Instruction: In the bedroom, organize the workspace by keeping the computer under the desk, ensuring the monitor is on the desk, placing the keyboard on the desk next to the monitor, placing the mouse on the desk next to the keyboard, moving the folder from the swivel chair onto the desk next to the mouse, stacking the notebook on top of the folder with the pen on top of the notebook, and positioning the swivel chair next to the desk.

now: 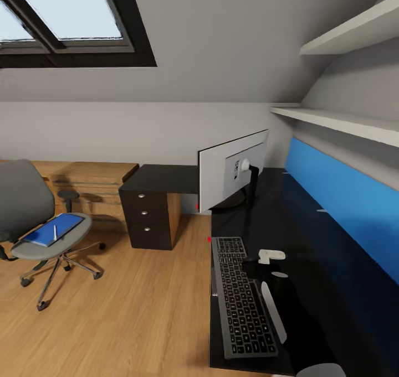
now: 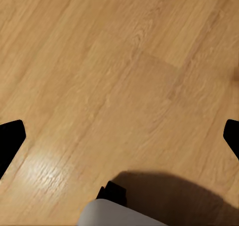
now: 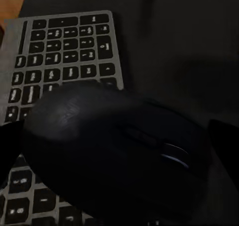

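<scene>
Mouse (image 3: 119,151) sits between the two dark fingertips of the right gripper (image 3: 117,149), which seem clamped on its sides, though the dim right wrist view makes actual contact hard to confirm. It hangs over the keyboard (image 3: 59,61), partly above the keys and partly above the black desk (image 3: 179,47). In the head view the right gripper (image 1: 265,263) hovers by the keyboard's (image 1: 242,299) right edge, the keyboard lying along the desk's (image 1: 332,288) front edge, with the monitor (image 1: 233,169) standing further along, its back turned this way. Left gripper (image 2: 119,134) holds its fingers spread wide over bare wooden floor (image 2: 119,61). Away across the floor (image 1: 138,310), the swivel chair (image 1: 33,216) carries a blue folder or notebook (image 1: 52,230) with the pen (image 1: 55,232) lying on top
</scene>
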Motion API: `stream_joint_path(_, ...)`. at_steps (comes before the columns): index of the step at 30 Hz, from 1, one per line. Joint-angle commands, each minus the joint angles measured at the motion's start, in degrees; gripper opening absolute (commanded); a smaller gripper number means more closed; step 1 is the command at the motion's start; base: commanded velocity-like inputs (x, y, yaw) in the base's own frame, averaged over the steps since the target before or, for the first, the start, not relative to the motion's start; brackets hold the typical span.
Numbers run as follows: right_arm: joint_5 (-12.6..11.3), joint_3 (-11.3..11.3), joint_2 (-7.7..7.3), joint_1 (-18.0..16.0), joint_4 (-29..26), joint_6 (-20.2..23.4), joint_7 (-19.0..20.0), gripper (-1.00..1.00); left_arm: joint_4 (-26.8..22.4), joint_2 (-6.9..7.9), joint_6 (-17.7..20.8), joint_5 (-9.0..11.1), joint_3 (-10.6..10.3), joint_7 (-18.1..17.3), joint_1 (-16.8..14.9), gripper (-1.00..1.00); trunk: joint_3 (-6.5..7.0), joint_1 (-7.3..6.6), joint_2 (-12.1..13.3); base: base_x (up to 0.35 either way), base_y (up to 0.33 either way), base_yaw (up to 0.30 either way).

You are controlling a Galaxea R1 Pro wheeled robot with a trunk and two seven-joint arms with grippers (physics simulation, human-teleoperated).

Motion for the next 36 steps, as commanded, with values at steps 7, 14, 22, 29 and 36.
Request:
stream_joint_path(7, -0.3, 0.1, 0.63, 0.0, -0.1, 0.2, -0.4, -1.00, -0.1, -0.02, -0.1, 0.6, 0.0, 0.1, 0.0, 1.00, -0.05, 0.01, 0.0, 0.000, 0.328, 0.000)
stream_joint_path(14, -0.3, 0.1, 0.71, 0.0, 0.1, 0.2, -0.4, -1.00, 0.6, -0.03, -0.1, 0.6, 0.0, 0.1, 0.0, 1.00, -0.05, 0.01, 0.0, 0.000, 0.329, 0.000)
stream_joint_path(22, -0.3, 0.1, 0.71, 0.0, 0.1, 0.2, -0.4, -1.00, 0.8, -0.02, -0.1, 0.6, 0.0, 0.1, 0.0, 1.00, 0.33, 0.01, 0.0, 0.000, 0.329, 0.000)
stream_joint_path(29, -0.3, 0.1, 0.69, 0.0, 0.1, 0.2, -0.4, -1.00, 2.1, -0.02, 0.0, 0.6, -0.1, 0.3, 0.0, 1.00, 0.94, 0.01, 0.0, 0.000, 0.105, 0.000)
stream_joint_path(36, -0.2, 0.1, 0.71, 0.0, 0.1, 0.2, -0.4, -1.00, 2.3, -0.02, -0.1, 0.6, -0.1, 0.2, 0.0, 1.00, 1.56, 0.01, 0.0, 0.064, 0.064, 0.000)
